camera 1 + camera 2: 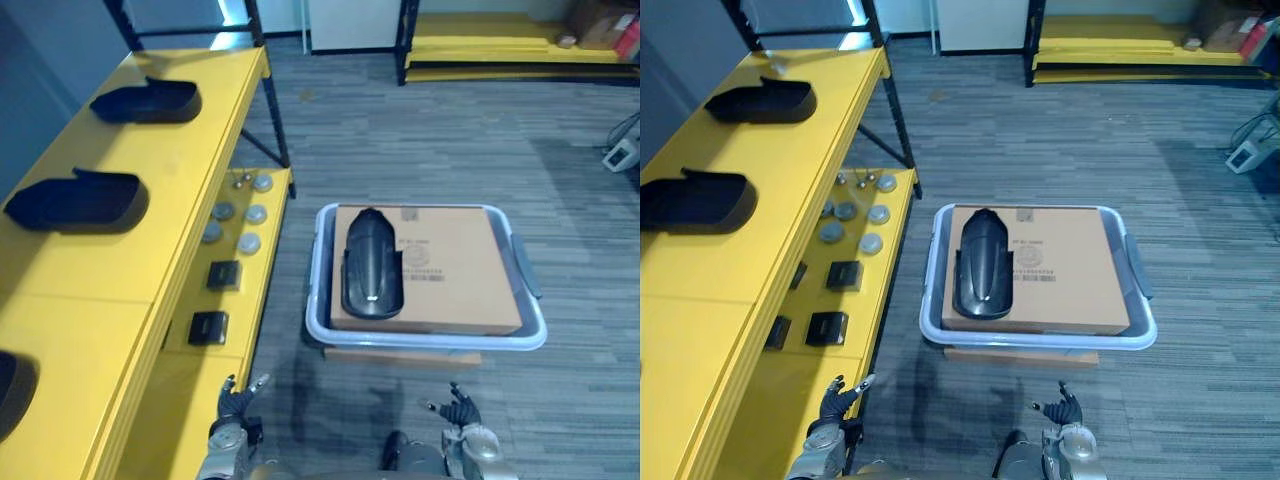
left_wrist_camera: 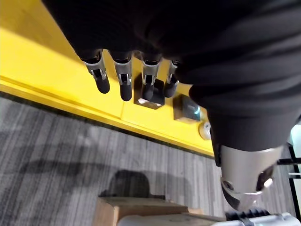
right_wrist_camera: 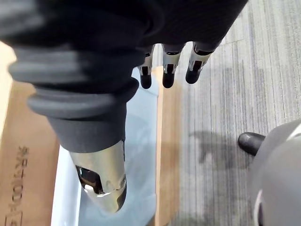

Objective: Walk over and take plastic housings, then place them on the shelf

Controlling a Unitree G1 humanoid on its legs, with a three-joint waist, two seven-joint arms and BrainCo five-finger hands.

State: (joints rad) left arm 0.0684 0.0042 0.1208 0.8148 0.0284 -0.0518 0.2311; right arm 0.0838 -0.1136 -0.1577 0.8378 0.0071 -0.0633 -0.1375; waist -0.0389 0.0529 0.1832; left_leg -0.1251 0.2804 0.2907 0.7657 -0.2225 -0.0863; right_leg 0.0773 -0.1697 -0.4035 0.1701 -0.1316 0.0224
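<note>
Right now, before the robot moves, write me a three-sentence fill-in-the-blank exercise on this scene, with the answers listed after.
1. The plastic housing in front of the robot lies on top of a ____ box.
2. Other housings rest on top of the ____ shelf on the robot's left.
3. The left hand and the right hand are both ____, holding nothing.

Missing words: cardboard; yellow; open.
</note>
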